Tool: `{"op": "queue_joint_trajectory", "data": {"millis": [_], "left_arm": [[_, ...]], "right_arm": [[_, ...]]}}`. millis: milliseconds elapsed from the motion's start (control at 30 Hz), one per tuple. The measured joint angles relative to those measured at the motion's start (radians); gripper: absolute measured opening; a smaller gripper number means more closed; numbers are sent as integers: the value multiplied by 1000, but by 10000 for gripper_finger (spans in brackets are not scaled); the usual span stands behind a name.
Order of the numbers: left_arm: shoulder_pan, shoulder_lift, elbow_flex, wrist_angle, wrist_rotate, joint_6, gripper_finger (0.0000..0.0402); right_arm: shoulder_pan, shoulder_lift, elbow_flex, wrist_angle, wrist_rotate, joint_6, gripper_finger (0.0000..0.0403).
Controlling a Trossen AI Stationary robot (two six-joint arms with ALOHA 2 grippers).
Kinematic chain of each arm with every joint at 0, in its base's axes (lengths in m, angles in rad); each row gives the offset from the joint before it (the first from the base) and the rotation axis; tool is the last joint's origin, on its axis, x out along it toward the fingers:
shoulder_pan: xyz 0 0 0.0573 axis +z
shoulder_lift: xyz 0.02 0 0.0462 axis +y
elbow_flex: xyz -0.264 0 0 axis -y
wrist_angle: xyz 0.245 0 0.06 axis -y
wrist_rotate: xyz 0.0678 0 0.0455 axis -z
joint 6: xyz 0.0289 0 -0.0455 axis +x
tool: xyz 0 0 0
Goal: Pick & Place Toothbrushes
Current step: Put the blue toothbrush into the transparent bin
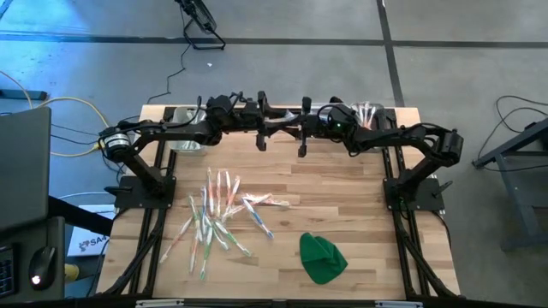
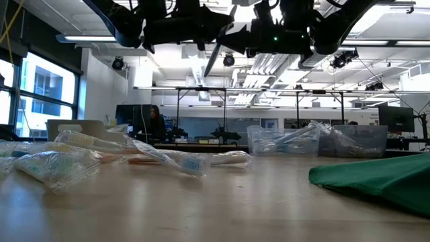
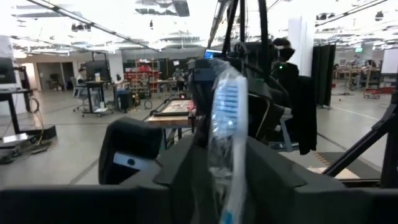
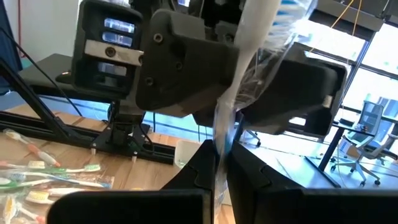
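Note:
High over the table's far middle my two grippers face each other. Between them stands one toothbrush (image 3: 225, 118) in a clear wrapper, its blue-bristled head (image 4: 291, 11) uppermost. My right gripper (image 4: 221, 155) is shut on it. My left gripper (image 3: 225, 158) is open, one finger on either side of the wrapped brush. In the high view the left gripper (image 1: 276, 121) and the right gripper (image 1: 301, 125) almost meet. Several more wrapped toothbrushes (image 1: 218, 214) lie loose on the wooden table (image 1: 342, 184), left of centre. My right gripper pinches the wrapped toothbrush between its two fingers at the handle (image 4: 222, 127), well below the head. The fingers come about level from the table's right and lie across the brush. The brush stands roughly upright, lifted far clear of the table. Whether my left gripper's fingers (image 3: 180, 177) touch the wrapper, I cannot tell.
A green cloth lump (image 1: 321, 257) lies near the front right. Clear plastic bins stand at the far edge, one at the left (image 1: 184, 133) and one at the right (image 1: 370, 111), the latter holding wrapped brushes. Bare wood lies under the grippers and at the right.

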Motion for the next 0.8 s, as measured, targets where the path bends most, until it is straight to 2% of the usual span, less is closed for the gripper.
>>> {"op": "queue_joint_trajectory", "data": {"millis": [100,233,367,800], "left_arm": [[0,0,0,1,-22,0,163],[0,-1,0,4,-60,0,182],[10,-3,0,4,-73,8,183],[144,-8,0,-46,-5,-59,184]], "right_arm": [[0,0,0,1,0,1,13],[0,0,0,-1,15,4,13],[-6,-3,0,-24,53,4,13],[-67,-29,-14,-96,43,46,12]]}}
